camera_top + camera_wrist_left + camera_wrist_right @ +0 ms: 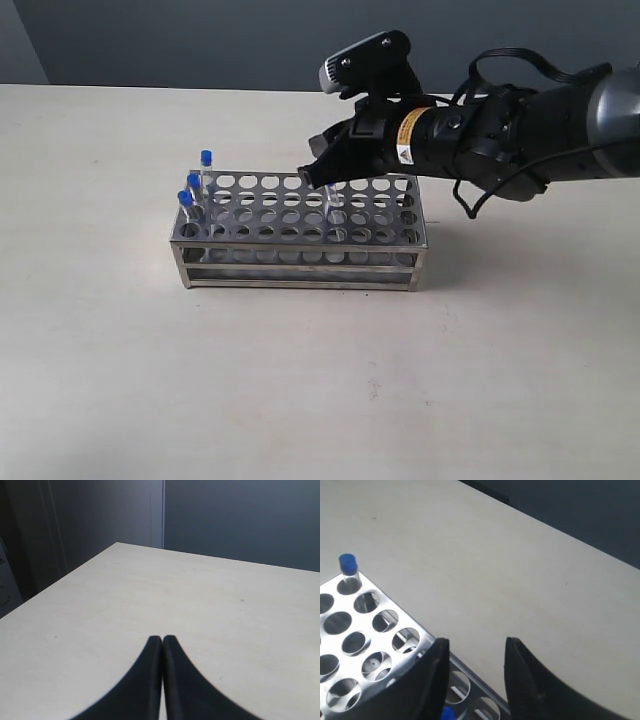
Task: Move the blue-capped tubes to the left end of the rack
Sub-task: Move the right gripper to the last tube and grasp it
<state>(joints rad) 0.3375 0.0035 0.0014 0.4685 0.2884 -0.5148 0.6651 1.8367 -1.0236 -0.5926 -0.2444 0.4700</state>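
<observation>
1. The rack (300,247) stands on the table (120,360), well in from the far edge, with its long side running along that edge.
2. Three blue-capped tubes (193,182) stand upright in the holes at the rack's left end, one behind another, their caps clear of the top plate.
3. A fourth tube (330,207) stands further right, around the middle of the rack, and its top is covered by the arm in the exterior view.
4. The right gripper (477,642) hangs tilted over that middle part of the rack, its jaws apart and clamped on nothing.
5. In the right wrist view the fourth tube's blue cap shows at the frame's edge, in the gap close against one of the fingers (432,680). Whether cap and finger touch cannot be told.
6. The left gripper (162,640) appears only in its own wrist view, jaws pressed together and holding nothing.
7. It is over bare table top and points toward a far corner of the table.
</observation>
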